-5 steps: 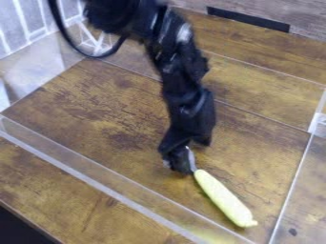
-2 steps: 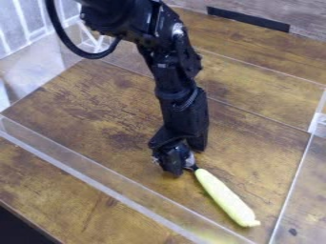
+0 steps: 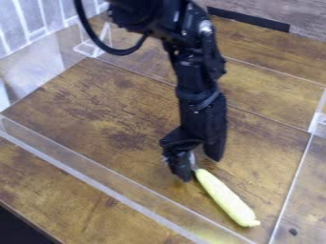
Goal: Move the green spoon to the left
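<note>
- Camera view, tool: the gripper (image 3: 188, 169) is low over the table (image 3: 90, 110), its jaws standing apart around the partly visible bowl end of the spoon (image 3: 227, 199). (The dark fingers merge with their own shadow, so whether one brushes the metal I cannot tell.)
- Camera view, spoon: it lies towards the bottom right of the picture, on the wood between the pale strip along the front and the seam at the right. The yellow-green handle shows well; the bowl end is mostly lost between the fingers.
- Camera view, the relation that matters: the handle runs off from the fingertips down and to the right, its long axis slanting from the gripper towards the bottom right corner. The near end is between the fingers, the thick rounded end well apart from them. Only one arm (image 3: 197, 71) shows, reaching in from the top, so there is no choice of side.
- Camera view, next move: the step in hand looks like lining up for a grasp, with the shift to the left still to do. The jaws would best close across the slant, on the neck or handle. (Closing near the very end could let the heavier-looking handle swing, or nudge the spoon away.)
</note>
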Tool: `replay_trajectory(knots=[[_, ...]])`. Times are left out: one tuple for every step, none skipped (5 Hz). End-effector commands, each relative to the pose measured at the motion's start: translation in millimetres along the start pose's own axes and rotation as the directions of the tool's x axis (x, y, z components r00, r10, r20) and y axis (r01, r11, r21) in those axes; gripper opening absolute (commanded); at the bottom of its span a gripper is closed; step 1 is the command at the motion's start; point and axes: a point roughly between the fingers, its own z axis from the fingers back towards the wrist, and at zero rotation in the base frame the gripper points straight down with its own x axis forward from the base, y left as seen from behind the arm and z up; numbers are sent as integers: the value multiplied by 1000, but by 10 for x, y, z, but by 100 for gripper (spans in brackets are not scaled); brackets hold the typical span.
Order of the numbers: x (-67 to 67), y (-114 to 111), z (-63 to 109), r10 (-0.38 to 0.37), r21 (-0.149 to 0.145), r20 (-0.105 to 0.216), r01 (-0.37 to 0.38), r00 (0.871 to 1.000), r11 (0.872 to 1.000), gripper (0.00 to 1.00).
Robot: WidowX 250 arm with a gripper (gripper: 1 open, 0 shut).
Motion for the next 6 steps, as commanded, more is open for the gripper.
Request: replay_trajectory(knots=[[134, 134, 63, -15, 56, -13, 16, 1000, 998, 100], [199, 164, 55, 13, 62, -14, -12, 1000, 998, 100], [211, 191, 55, 71, 71, -16, -70, 997, 995, 100], [273, 227, 41, 104, 73, -15, -102, 994, 992, 100], [323, 259, 32, 125, 74, -13, -124, 992, 990, 100], [383, 240, 21, 92, 67, -8, -91, 996, 994, 100]])
